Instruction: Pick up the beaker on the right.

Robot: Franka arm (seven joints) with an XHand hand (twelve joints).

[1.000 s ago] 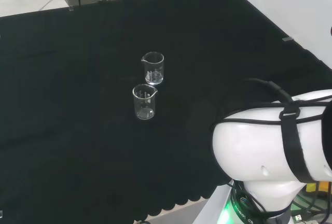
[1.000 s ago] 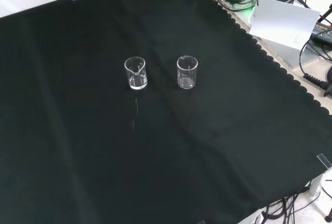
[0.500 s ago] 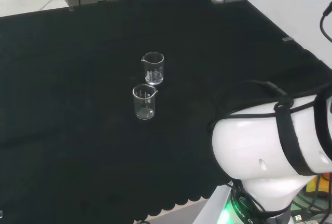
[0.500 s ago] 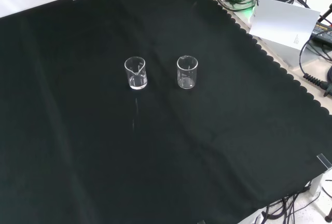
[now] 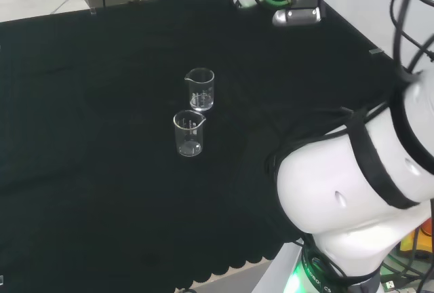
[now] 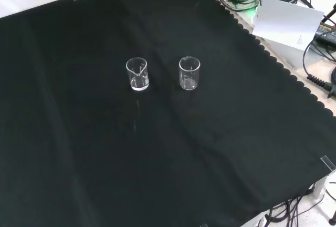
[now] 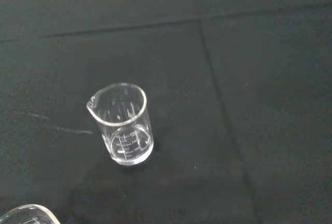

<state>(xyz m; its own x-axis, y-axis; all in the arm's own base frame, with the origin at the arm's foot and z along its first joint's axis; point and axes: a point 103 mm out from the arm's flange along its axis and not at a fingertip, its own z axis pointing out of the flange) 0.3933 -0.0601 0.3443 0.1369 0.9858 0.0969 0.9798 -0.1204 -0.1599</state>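
Near the middle of the black cloth [image 6: 79, 158], two clear glass beakers stand apart; the right-hand beaker [image 6: 189, 73] in the front view should be approached from above, clear of its neighbour [image 6: 137, 73]. The hand holds neither beaker; whether it is open or closed cannot be told.

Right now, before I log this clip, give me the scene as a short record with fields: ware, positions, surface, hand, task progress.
ware: two clear glass beakers, both upright
positions: front view, left beaker and right beaker side by side, apart; head view, one behind the other
contents: front view's left beaker holds a little clear liquid, the other appears empty
surface: black cloth
hand: fingers cannot be told, holding neither beaker; arm link at head view's right
task progress: neither beaker touched or lifted
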